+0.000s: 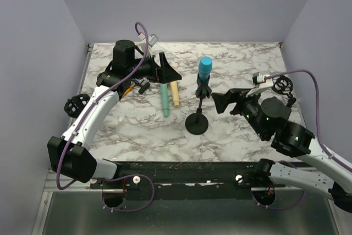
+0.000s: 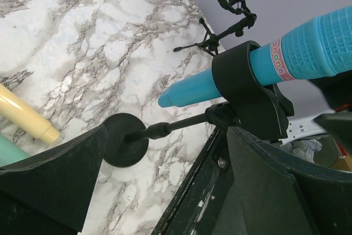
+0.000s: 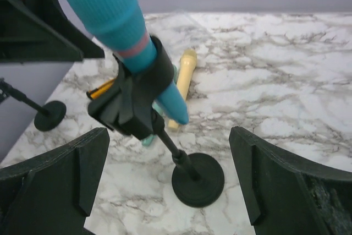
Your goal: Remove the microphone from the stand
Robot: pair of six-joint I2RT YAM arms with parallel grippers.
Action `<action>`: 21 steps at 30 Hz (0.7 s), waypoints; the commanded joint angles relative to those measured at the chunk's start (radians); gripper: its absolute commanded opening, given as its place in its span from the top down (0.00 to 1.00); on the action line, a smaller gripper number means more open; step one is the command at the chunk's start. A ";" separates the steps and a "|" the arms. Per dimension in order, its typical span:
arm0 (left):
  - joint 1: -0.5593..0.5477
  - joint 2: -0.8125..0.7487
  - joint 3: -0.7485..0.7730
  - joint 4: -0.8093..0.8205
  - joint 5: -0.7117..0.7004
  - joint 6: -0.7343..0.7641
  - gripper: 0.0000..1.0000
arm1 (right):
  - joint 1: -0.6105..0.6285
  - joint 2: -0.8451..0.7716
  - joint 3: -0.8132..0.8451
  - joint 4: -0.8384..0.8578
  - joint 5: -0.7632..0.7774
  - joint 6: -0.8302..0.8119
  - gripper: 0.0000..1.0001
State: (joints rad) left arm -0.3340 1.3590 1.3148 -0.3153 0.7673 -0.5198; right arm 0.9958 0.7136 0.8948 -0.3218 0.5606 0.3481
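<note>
Both grippers stood with fingers spread wide and nothing in them, one on each side of the stand, which stood upright near the middle of the table. The blue microphone sat in the stand's black clip, head up and tail poking out beneath the clip, so nothing of the task was done yet. The left gripper hung just left of the clip, toward the far-left corner, over a yellow stick and a teal stick that lay side by side on the surface. The right gripper hung close on the stand's right, at about the height of the clip or above, not touching it as far as I could tell.

To my eye this was the approach step, the arms lining up before a grasp. The next move, I judged, called for one gripper to pin the pole or the round base while the other closed on the microphone's body above the clip and drew it out along its own axis. The base looked light, so an unbraced pull could tip the whole stand.
</note>
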 commanded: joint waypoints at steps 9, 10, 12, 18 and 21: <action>-0.060 -0.022 -0.004 -0.013 -0.057 0.077 0.06 | 0.006 0.383 0.551 -0.206 -0.014 -0.145 0.00; -0.066 -0.026 -0.003 -0.015 -0.061 0.080 0.06 | 0.005 0.406 0.577 -0.206 -0.026 -0.147 0.00; -0.075 -0.032 -0.004 -0.015 -0.064 0.089 0.06 | 0.005 0.448 0.616 -0.207 -0.034 -0.151 0.00; -0.113 -0.075 -0.022 -0.003 -0.123 0.133 0.06 | 0.005 0.555 0.708 -0.243 0.062 -0.152 0.00; -0.133 -0.101 -0.040 0.016 -0.143 0.146 0.06 | 0.004 0.569 0.710 -0.234 0.062 -0.159 0.03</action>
State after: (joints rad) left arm -0.4416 1.3220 1.3041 -0.3336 0.6838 -0.4252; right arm 0.9958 1.2659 1.5719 -0.5194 0.5850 0.2134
